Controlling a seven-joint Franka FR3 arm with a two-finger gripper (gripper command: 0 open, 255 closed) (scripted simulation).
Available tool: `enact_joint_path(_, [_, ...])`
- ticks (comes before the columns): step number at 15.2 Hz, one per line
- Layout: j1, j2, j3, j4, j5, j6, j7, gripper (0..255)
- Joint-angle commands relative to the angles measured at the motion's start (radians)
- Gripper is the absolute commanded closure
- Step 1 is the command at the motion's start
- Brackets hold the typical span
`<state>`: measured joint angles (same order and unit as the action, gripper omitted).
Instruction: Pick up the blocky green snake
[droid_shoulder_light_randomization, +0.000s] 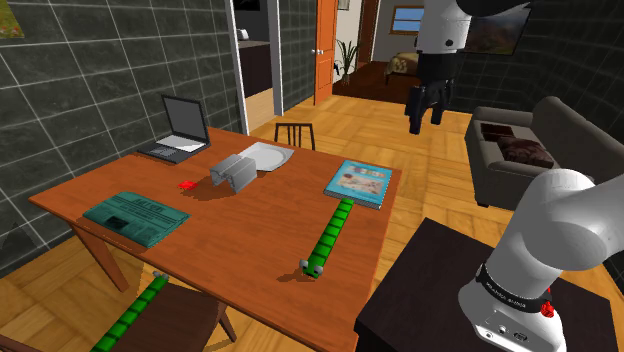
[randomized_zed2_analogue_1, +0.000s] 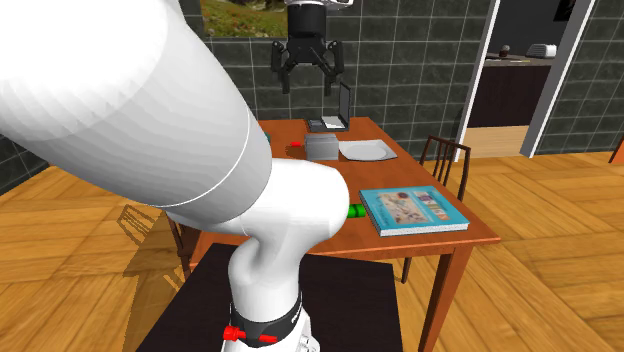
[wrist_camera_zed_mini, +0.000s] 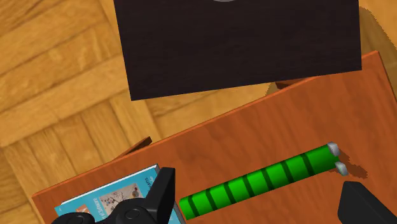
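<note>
Shoulder view: green snake lies on table just beside book.

Setting: a home, open-plan living and dining room. Evidence:
- wooden dining table, with a chair at its far edge
- laptop at its far left corner
- newspaper near its left edge
- dark sofa with cushions
- parquet floor
- dark tiled walls
- orange door, potted plant and window in the room beyond

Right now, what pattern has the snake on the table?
Snake: bright green with darker bands, clearest in wrist view.
</note>
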<state>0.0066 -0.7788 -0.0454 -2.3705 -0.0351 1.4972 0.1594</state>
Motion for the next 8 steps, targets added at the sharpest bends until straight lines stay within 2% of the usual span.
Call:
enact_joint_path(1, [0.0,0.0,0.0,0.0,0.0,0.0,0.0,0])
enact_joint_path(8, [-0.037,0.086,0.084,-0.157,0.063,0.255,0.234,0])
